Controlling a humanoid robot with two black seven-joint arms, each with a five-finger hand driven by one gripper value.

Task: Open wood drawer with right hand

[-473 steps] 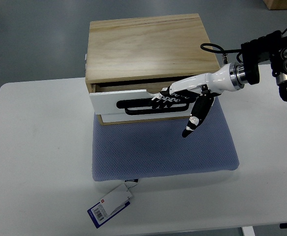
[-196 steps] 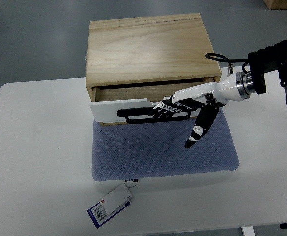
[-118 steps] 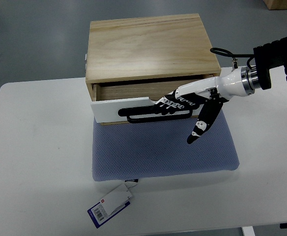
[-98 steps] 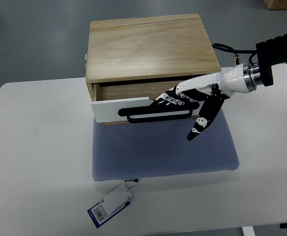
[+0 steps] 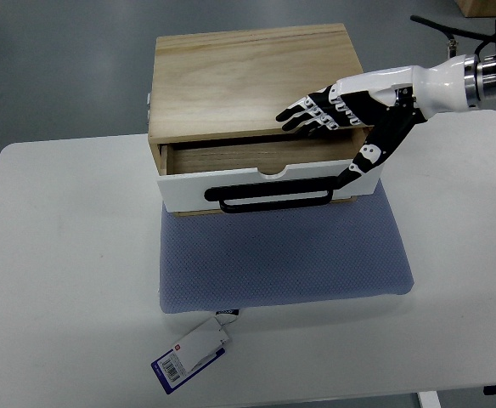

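The wood drawer (image 5: 265,178) sits in a pale wooden box (image 5: 261,81) at the back of a white table (image 5: 61,280), resting on the far edge of a blue mat (image 5: 282,255); its white front stands out from the box by a modest gap, with the black handle (image 5: 273,202) running across it and free of any grip. The right hand (image 5: 346,106) hovers above the box's front right corner with fingers (image 5: 307,115) stretched and loosely spread, grasping nothing, while its thumb (image 5: 363,161) points down toward the drawer's right end; whether the thumb tip touches the white front is hard to tell from this steep angle. The left hand does not show. If the drawer is judged open enough, the step in hand is a clean retreat: lift up and away to the right, keeping the thumb clear of the front so nothing nudges it shut. If more travel is wanted, the fingers should come back under the handle near its middle and pull straight toward the robot, so the drawer does not rack sideways or drag the box across the mat. Earlier the fingers were hooked at the handle; now they are off it and raised over the box top, the forearm higher in the picture.
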